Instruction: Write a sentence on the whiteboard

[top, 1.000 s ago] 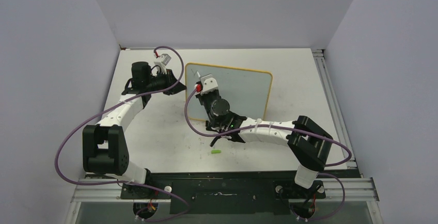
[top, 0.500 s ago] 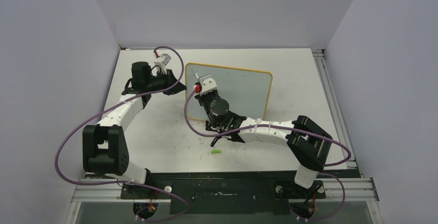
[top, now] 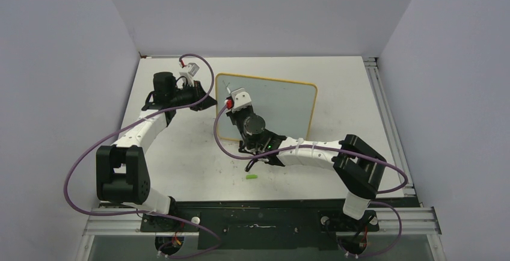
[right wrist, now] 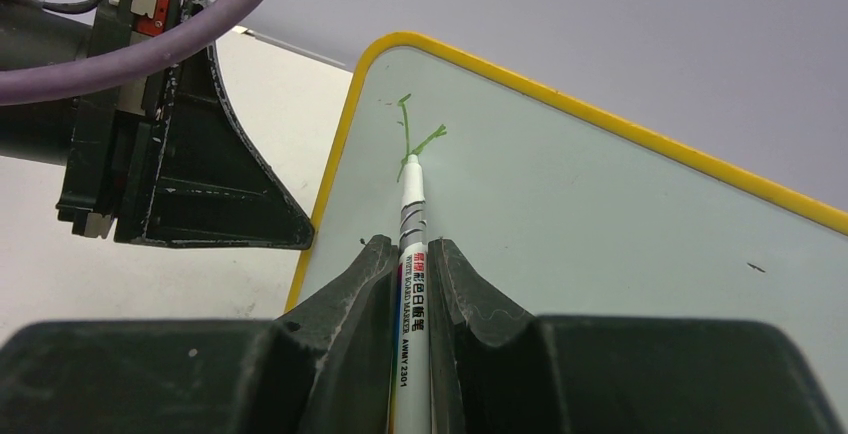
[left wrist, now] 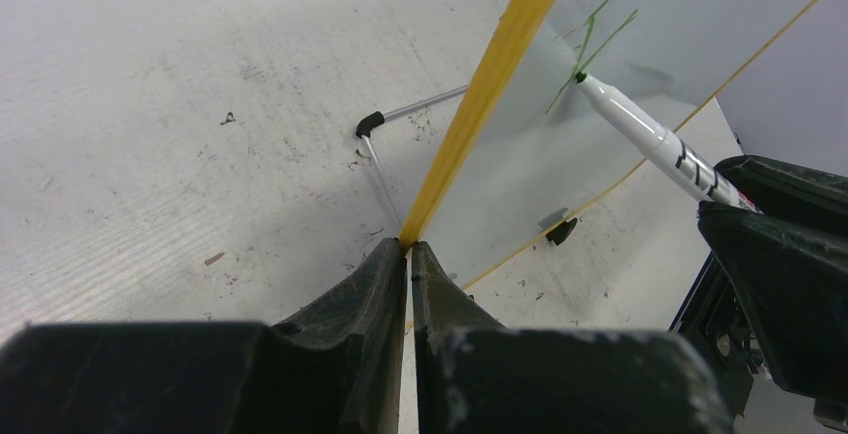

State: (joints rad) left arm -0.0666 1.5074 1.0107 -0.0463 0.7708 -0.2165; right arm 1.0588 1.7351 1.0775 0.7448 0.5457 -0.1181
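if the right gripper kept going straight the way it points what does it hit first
The whiteboard. The right gripper points along the marker it holds, and the marker's tip seems to rest on the board at the green strokes, so the marker would press in first.

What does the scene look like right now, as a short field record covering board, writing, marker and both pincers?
whiteboard: propped at a tilt on the table, yellow frame
sentence: only a few green strokes, near a corner of the board
marker: tip on the board at the strokes
right pincer: shut on the marker
left pincer: shut on the whiteboard's yellow edge
green piece: on the table, apart from the board; possibly the cap
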